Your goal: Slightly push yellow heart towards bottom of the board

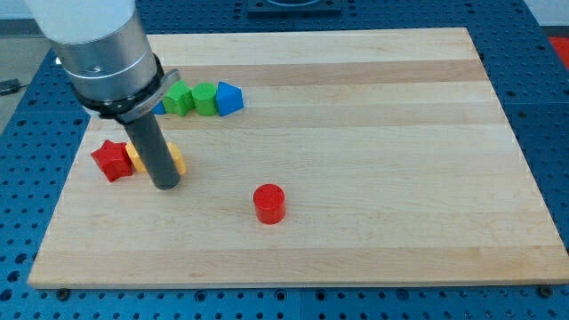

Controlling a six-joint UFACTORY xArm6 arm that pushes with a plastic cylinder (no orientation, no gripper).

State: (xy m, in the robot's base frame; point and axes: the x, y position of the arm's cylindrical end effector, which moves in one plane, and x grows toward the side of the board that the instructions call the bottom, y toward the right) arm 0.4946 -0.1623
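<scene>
Shown from above and slightly to the front, a pale wooden board [356, 133] rests on a blue perforated table [551, 133]. At the left of the scene the arm's grey cylindrical housing [107, 53] descends from the far left corner and ends in a straight dark rod [153, 147]. My tip [166, 186] stands on the board surface at the left side, roughly midway between the near and far edges. No fingers exist on this rig, so nothing is open, closed or gripped; contact is made by the rod alone.

Directly behind the rod lie two yellow blocks [175, 161], seen only as small slivers on either side of the rod; a heart shape cannot be confirmed from what shows. The tip sits at these blocks' near edge, apparently touching or just beside them. To the left of the yellow blocks, touching or just beside it, lies a red star [112, 160].

Farther back, near the arm housing, four blocks sit in a close row: a partly hidden blue block at the left end, two green blocks [180, 98] [204, 99] of unclear shape, then a blue block [229, 97] with a peaked top at the right end.

Well apart from these, nearer and to the right of the tip, a red cylinder [269, 203] stands upright alone.
</scene>
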